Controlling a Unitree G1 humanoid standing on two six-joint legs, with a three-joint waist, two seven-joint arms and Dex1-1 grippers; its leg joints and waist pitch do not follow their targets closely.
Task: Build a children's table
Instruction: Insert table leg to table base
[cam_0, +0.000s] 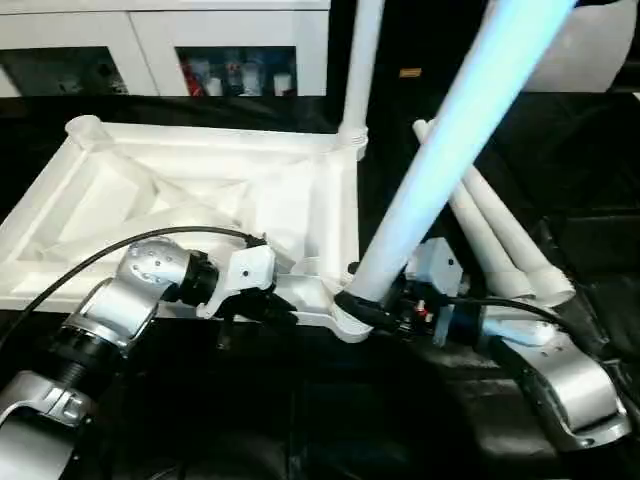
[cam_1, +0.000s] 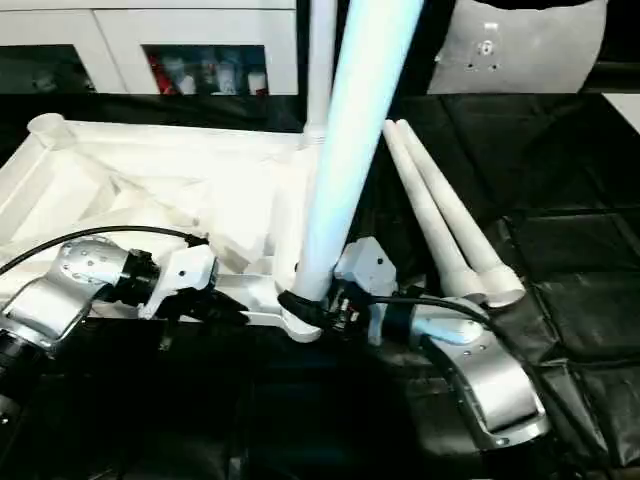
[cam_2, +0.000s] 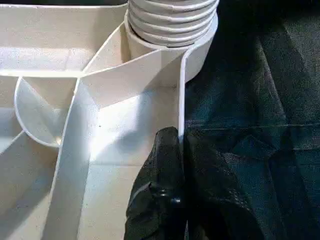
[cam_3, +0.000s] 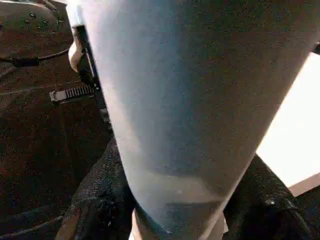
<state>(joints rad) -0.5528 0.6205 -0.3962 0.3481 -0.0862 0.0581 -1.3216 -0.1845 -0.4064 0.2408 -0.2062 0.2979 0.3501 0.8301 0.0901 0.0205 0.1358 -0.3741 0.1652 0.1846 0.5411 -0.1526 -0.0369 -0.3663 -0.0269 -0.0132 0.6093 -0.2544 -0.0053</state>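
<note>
Nearby, two loose legs (cam_0: 500, 235) beside upturned tabletop (cam_0: 200, 200)

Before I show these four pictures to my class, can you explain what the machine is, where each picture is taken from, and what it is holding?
It is a humanoid robot building a children's table. Two pictures look down from its head; two come from cameras on its wrists. On the black work table lies the white tabletop, upside down, ribs showing. One leg already stands in a far corner socket. The left tool is shut on the tabletop's near rim. The right tool grips a second leg at the near corner socket. Two spare legs lie beside it.
</note>
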